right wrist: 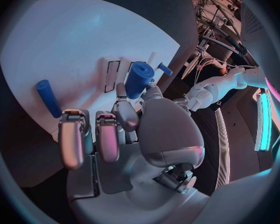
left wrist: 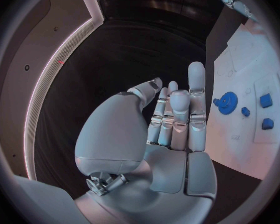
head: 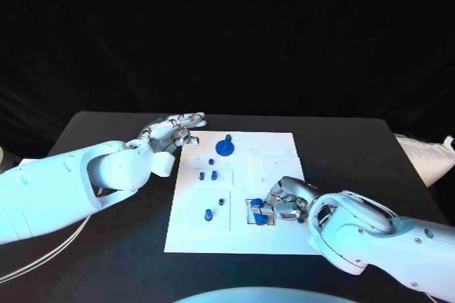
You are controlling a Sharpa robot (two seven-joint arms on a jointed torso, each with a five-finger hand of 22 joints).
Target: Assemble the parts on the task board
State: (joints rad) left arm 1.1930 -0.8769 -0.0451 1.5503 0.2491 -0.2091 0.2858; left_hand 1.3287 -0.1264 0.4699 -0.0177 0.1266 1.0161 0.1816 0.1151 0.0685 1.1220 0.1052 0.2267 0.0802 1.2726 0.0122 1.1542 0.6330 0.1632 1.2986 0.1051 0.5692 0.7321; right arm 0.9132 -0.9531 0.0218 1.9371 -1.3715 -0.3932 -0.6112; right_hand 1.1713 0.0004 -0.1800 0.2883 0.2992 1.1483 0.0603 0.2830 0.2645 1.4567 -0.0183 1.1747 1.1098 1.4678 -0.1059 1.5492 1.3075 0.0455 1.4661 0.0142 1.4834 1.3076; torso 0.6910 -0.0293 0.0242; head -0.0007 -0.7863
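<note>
Peg (right wrist: 139, 79): short blue cylinder, pinched at your right hand's (head: 285, 201) fingertips, over a square slot in the task board (head: 275, 237); a second blue peg (right wrist: 48, 98) lies beside those fingers.
Handling: likely light, rigid, smooth plastic; you should expect it to twist or slip in a loose pinch.
Hold: take it across the round side, mid-length, leaving the lower end free.
Left hand (head: 173, 133): empty, fingers extended, hovering off the board's far corner, beside the blue gear (head: 225, 146).
Worktop (head: 114, 237): black.
</note>
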